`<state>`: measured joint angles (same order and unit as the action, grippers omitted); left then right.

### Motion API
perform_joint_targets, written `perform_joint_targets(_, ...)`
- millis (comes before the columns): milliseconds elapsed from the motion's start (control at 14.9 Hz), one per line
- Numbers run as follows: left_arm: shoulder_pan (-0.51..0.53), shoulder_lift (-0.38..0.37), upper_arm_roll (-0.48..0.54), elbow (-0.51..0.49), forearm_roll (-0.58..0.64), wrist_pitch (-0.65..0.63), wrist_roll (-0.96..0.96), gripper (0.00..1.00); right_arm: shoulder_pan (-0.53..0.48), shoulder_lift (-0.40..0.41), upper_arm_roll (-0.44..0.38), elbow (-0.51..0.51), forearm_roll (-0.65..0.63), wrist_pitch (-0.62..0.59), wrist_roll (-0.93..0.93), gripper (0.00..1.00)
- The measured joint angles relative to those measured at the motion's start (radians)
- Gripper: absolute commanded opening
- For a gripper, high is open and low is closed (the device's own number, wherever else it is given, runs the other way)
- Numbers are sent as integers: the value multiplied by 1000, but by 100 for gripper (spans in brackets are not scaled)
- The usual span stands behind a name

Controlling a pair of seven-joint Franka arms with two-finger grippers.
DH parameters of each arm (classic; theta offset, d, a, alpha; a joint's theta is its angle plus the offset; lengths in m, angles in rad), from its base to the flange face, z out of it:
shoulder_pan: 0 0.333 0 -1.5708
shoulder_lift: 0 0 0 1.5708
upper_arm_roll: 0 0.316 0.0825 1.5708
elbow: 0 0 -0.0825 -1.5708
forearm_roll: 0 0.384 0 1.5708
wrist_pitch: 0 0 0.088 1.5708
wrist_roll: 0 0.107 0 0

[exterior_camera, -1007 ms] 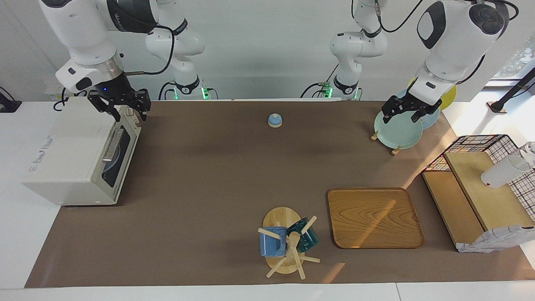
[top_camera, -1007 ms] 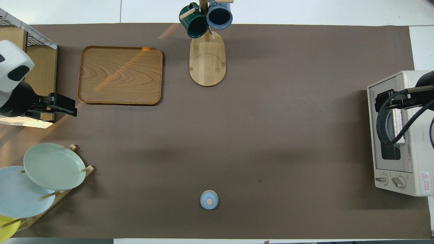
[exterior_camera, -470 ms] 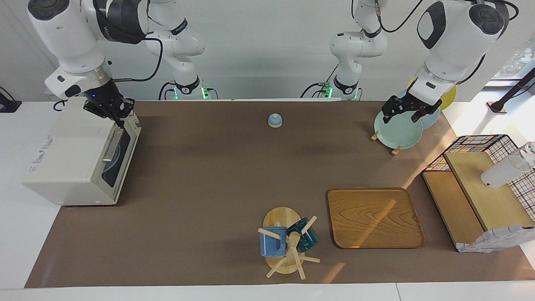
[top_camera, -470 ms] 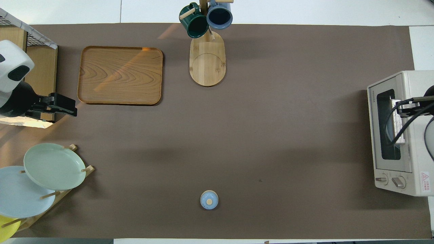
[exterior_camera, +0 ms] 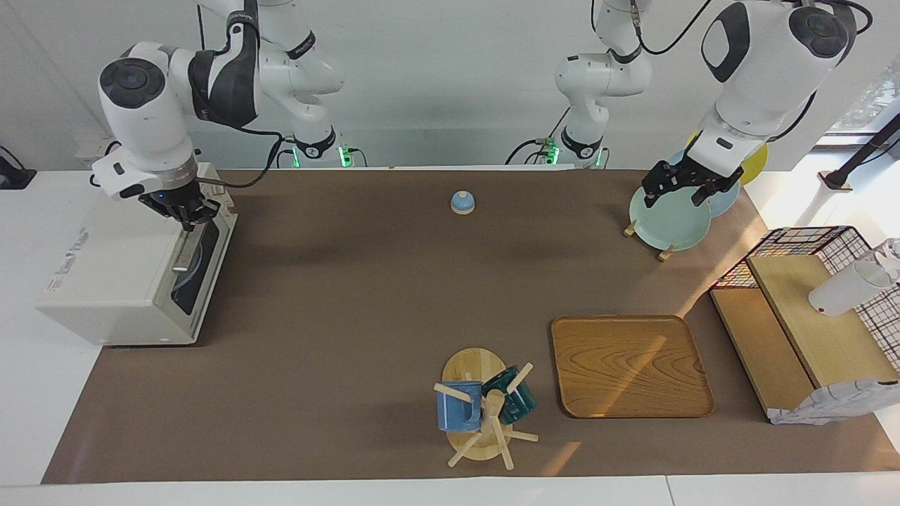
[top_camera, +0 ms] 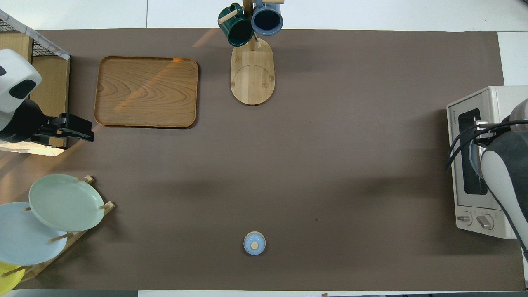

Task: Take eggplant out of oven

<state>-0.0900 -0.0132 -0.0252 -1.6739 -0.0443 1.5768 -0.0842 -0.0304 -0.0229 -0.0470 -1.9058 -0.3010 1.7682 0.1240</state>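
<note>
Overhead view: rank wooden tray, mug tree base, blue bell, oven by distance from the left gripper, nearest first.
From the left gripper, open:
1. Wooden tray, just beside it.
2. Mug tree base, mid-table, farther from the robots.
3. Blue bell, mid-table, nearer the robots.
4. Oven, right arm's end.

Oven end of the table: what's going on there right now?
The right tool is shut at the top of the oven, by the door handle. The door looks closed, and no eggplant is visible. The left tool waits open over the plates.

1 oven point(exterior_camera: 119, 274), 2 mugs point(exterior_camera: 485, 405), 3 plates point(top_camera: 53, 214), 1 tray point(exterior_camera: 629, 365)
</note>
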Motion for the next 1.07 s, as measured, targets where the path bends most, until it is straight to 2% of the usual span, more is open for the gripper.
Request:
perform_joint_targets(403, 0, 0, 0, 0, 0, 0, 0, 100, 2, 9, 1, -56, -90, 43, 8, 0)
perform_joint_targets(604, 0, 0, 0, 0, 0, 0, 0, 100, 0, 9, 1, -75, -94, 66, 8, 0)
perform_joint_targets(1075, 0, 0, 0, 0, 0, 0, 0, 100, 72, 4, 23, -162, 2, 191, 78, 0)
